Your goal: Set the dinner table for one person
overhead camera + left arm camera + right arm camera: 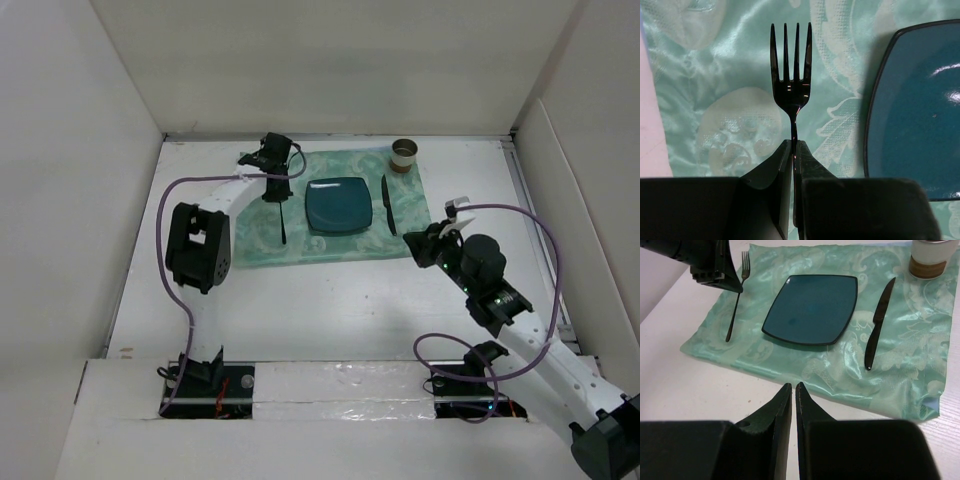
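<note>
Right fingers (793, 388), pressed together and empty, hover over the white bench (330, 310) filling mid-frame. Farther, a mat (260, 235) carries knife (388, 205), plate (339, 205) and fork (791, 85), the fork's handle pinched by left fingers (792, 146) upper left. Cup (404, 155) sits beyond.

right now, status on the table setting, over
Left gripper shut on black metal fork, left of square teal plate. Right gripper shut, empty, over white rectangular tabletop. Nothing blocking.
</note>
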Controlling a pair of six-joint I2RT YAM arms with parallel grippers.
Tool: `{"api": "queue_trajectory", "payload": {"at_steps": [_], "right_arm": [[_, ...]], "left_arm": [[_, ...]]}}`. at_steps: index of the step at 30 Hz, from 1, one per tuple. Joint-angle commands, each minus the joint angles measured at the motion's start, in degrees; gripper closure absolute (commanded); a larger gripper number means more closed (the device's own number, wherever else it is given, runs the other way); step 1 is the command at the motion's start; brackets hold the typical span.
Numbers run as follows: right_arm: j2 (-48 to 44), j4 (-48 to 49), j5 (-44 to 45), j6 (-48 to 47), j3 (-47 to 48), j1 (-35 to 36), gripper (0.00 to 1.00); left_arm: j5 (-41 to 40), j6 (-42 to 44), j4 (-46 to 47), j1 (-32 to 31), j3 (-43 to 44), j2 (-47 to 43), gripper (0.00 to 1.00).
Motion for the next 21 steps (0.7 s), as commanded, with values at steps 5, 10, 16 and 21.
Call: {"api": "queue_trajectory", "payload": {"at_steps": [5,10,16,21], "right_arm": [[1.29,2.79,2.1,-0.59,0.56,1.67,0.86],[1.29,3.22,2.19,-0.76,0.47,2.2,0.86],[1.91,2.96,2.19,-0.85,0.91,2.73,0.86],[2.08,2.96,2.19,-0.94,0.91,3.25,0.86]], "left_arm": [[-0.36,0.41,-0.09,-0.34,6.07,3.85,1.0],[-1.94,0.94,-1.06,-0.86,8.35,6.05,1.0],[-3.17,1.73,-2.38,-0.86,10.46,8.42,1.0],[-3.53,2.61,-2.64,-0.86,11.69,9.83,1.0]]}}
